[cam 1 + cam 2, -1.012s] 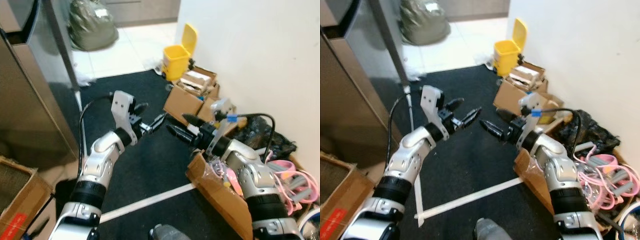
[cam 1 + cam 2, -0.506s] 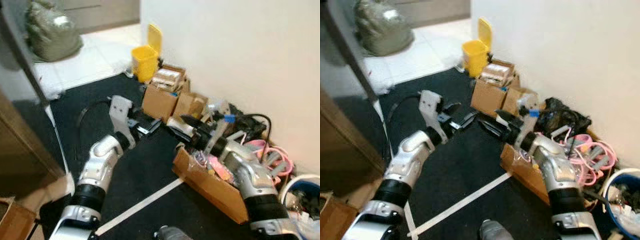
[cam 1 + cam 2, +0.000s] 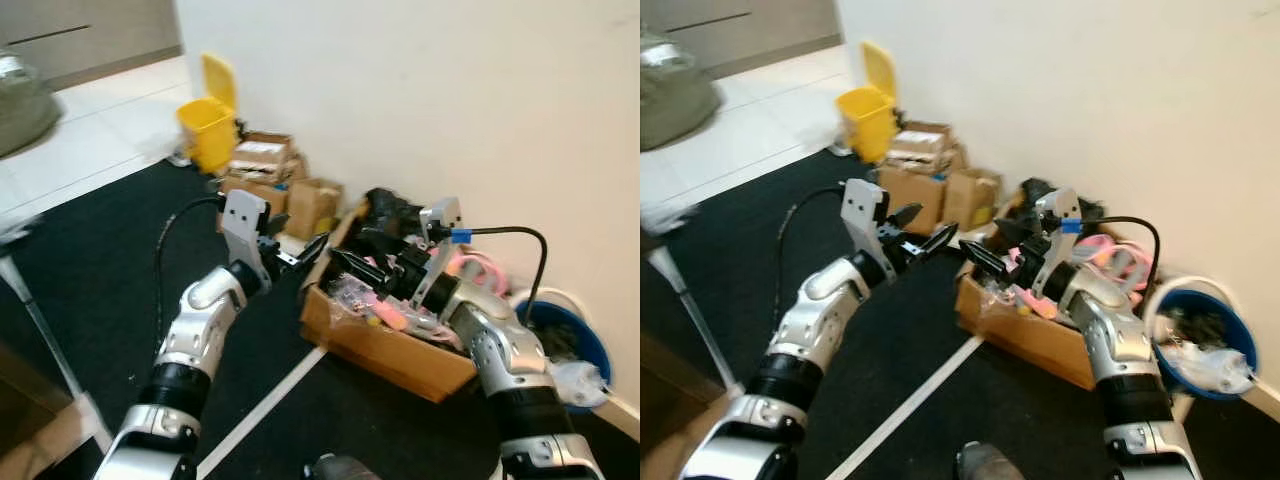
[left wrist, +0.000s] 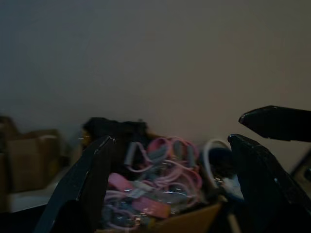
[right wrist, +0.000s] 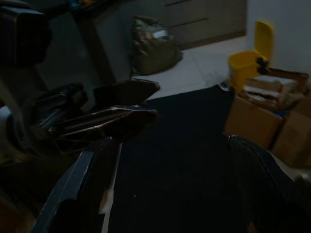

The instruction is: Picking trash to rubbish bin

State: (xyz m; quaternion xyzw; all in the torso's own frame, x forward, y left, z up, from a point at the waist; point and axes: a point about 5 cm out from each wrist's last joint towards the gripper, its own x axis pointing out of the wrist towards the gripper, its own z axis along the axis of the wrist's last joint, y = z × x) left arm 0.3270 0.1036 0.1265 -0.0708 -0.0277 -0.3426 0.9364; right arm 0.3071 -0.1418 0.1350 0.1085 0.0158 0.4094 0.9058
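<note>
Dark carpet ran along the white wall in the head views, where both arms were raised over an open cardboard box of pink cables, the left gripper and right gripper both spread and empty, the yellow rubbish bin far off to the left. From the left wrist, the pink clutter lay between its parted fingers. From the right wrist, the left gripper hung close across open carpet, so a careless reach might have clashed them or snagged a cable.

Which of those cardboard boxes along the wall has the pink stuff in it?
The large open cardboard box nearest the robot, just below its right gripper. The smaller boxes beside the yellow bin hold no pink.
</note>
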